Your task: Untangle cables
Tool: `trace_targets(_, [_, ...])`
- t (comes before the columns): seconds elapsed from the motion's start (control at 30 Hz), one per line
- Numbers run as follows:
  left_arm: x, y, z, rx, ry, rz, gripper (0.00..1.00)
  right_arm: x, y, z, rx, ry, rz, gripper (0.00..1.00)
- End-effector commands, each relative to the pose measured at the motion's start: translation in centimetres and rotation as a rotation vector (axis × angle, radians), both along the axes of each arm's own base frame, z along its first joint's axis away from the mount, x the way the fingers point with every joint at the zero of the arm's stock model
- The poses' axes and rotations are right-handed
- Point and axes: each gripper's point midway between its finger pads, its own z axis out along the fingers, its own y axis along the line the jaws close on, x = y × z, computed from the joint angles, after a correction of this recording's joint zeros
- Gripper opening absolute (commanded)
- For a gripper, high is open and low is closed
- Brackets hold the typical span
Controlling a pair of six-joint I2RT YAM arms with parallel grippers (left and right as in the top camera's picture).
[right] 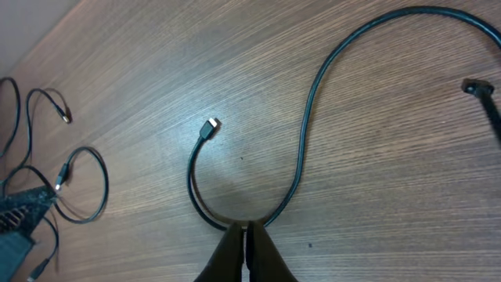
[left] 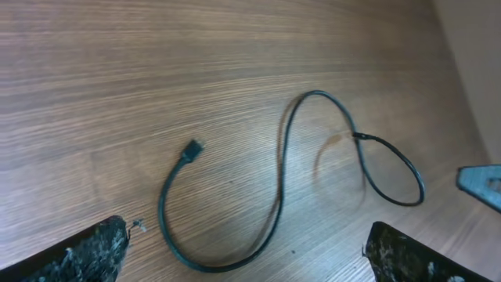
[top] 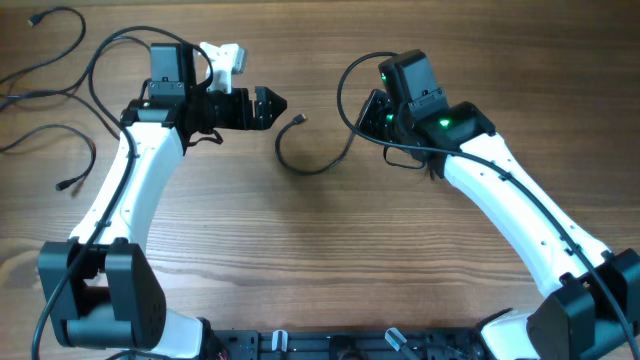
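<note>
One thin black cable (top: 305,172) lies on the wood between the arms, bent into a U, with a small plug (top: 301,120) at its free end. My left gripper (top: 272,103) is wide open just left of that plug. In the left wrist view the cable (left: 280,188) curves bare between the spread fingers of the left gripper (left: 246,235), and the plug (left: 192,147) sits apart. My right gripper (top: 368,115) is shut. In its wrist view the closed tips of the right gripper (right: 247,229) overlap the bend of the cable (right: 301,157). No grip on it shows.
More loose black cables (top: 35,95) sprawl at the table's far left, also seen as thin loops (right: 105,184) in the right wrist view. A small cable loop (left: 421,184) lies beyond the U. Thicker black wires run along both white arms.
</note>
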Motion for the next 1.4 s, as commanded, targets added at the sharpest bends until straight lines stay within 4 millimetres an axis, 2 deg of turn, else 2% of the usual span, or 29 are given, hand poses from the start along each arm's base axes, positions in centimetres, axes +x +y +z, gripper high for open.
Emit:
trace_targets(0.0, [0.0,0.4,-0.9,0.029,0.028,0.032,1.00,0.5,0.1,1.2,0.014,-0.036,-0.012,0.16])
trace_targets(0.13, [-0.1,-0.1,-0.9,0.029,0.024,0.021,1.00,0.6,-0.1,1.2,0.005,-0.041,-0.019,0.49])
trace_targets(0.2, [-0.2,-0.6,-0.9,0.030,0.022,0.008,1.00,0.8,-0.5,1.2,0.005,-0.041,-0.028,0.61])
trace_targets(0.37, [-0.6,-1.9,-1.1,0.050,0.021,-0.017,1.00,1.3,-2.6,0.9,-0.006,-0.021,-0.075,0.77])
trace_targets(0.47, [-0.9,-3.5,-0.9,0.049,0.007,-0.055,1.00,1.4,-4.3,0.5,-0.018,0.004,-0.114,0.88])
trace_targets(0.6, [-0.5,-5.5,-1.0,0.075,-0.036,-0.079,1.00,1.4,-6.0,0.0,-0.030,0.033,-0.151,0.91])
trace_targets(0.7, [0.4,-7.1,-2.7,0.131,-0.036,-0.029,1.00,1.2,-6.7,-0.3,-0.038,0.054,-0.165,0.93])
trace_targets(0.9, [-0.6,-13.4,-6.5,0.146,-0.046,-0.167,0.96,1.0,-8.2,-0.6,-0.076,0.067,-0.153,1.00])
trace_targets(1.03, [-1.4,-16.1,-8.1,0.170,-0.062,-0.212,0.98,0.8,-10.3,-0.8,-0.075,0.097,-0.203,1.00])
trace_targets(1.17, [-2.2,-17.4,-9.9,0.213,-0.052,-0.233,0.98,0.3,-12.5,-0.9,-0.059,0.136,-0.250,1.00])
trace_targets(1.27, [-2.7,-18.3,-11.4,0.225,-0.040,-0.255,0.96,0.3,-12.9,-0.9,-0.027,0.152,-0.255,1.00])
trace_targets(1.37, [-2.1,-17.9,-12.9,0.281,-0.049,-0.223,0.94,0.2,-12.6,-0.9,-0.020,0.152,-0.229,1.00])
